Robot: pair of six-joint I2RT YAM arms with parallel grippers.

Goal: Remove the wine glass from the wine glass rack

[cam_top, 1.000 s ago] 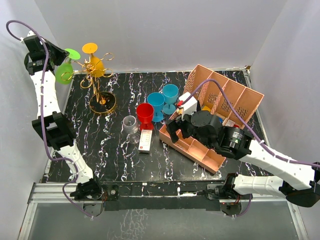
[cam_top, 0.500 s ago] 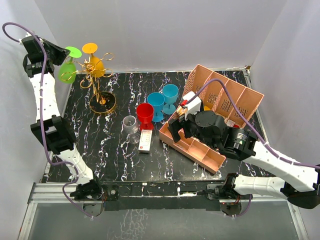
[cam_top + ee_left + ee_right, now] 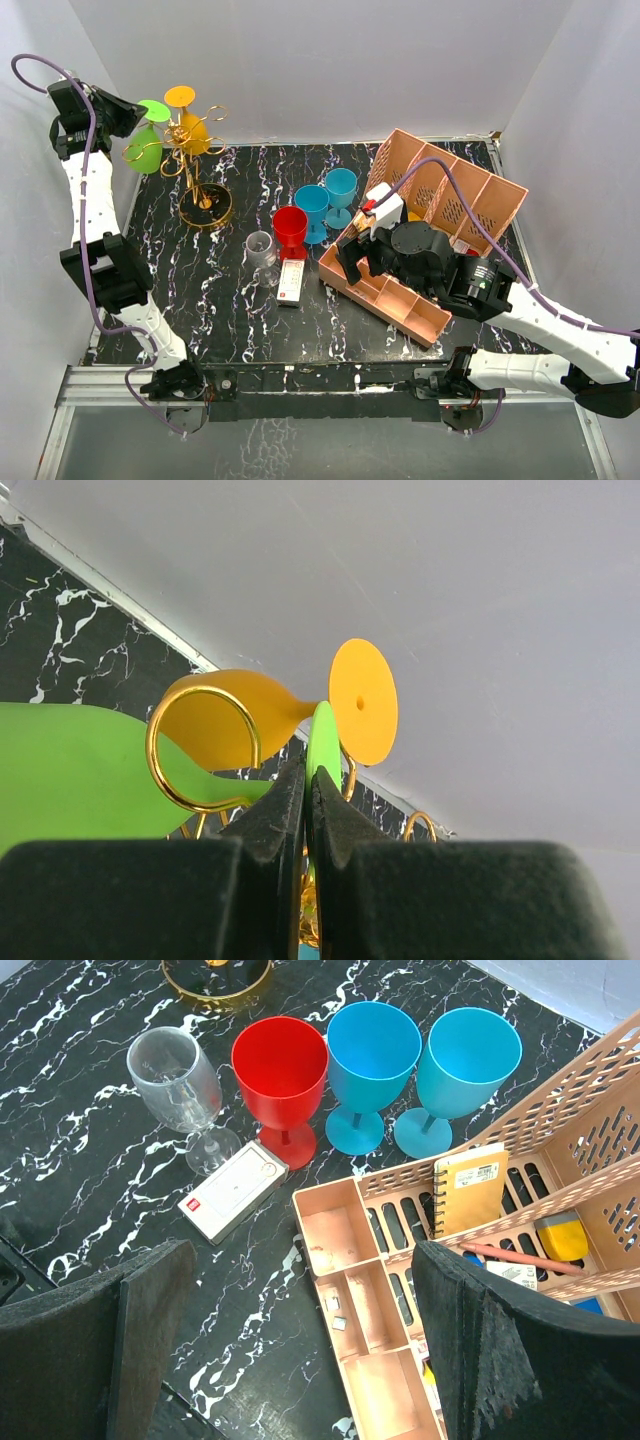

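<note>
Green wine glass (image 3: 70, 770), its foot tight between left fingers (image 3: 275, 815); right fingers (image 3: 150, 1310) wide apart

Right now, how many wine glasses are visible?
6. Green glass in the left gripper at the rack; orange glass hanging on it; clear glass, red glass, two blue glasses on the table.
</note>
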